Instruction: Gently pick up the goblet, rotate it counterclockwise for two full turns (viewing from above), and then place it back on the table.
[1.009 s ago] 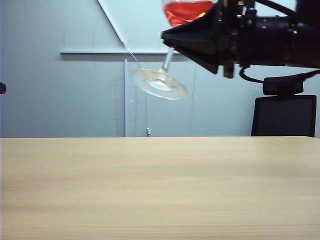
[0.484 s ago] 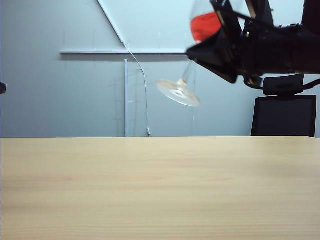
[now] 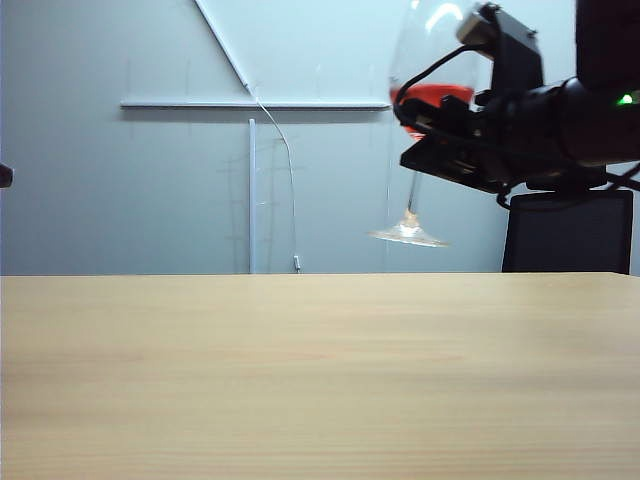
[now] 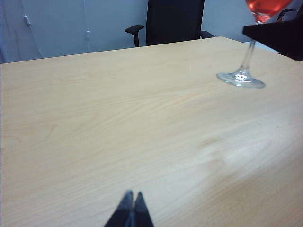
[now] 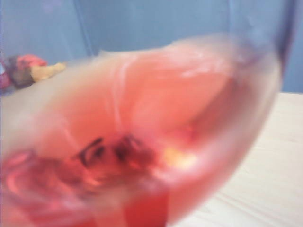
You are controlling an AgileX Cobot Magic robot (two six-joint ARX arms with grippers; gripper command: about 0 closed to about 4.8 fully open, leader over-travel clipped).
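Right pincer [image 3: 440, 140] clamped on goblet [image 3: 418, 110], held upright above the bench [image 3: 300, 370]. Left pincer [image 4: 132, 208] closed, empty, well off. Rotate slowly, keep stem vertical, avoid sloshing.

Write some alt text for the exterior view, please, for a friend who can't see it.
The right tool, on a black arm reaching in from the right, holds a goblet with red liquid nearly upright in the air, its foot clear above the beige table. A black office chair stands behind the table against a grey wall.
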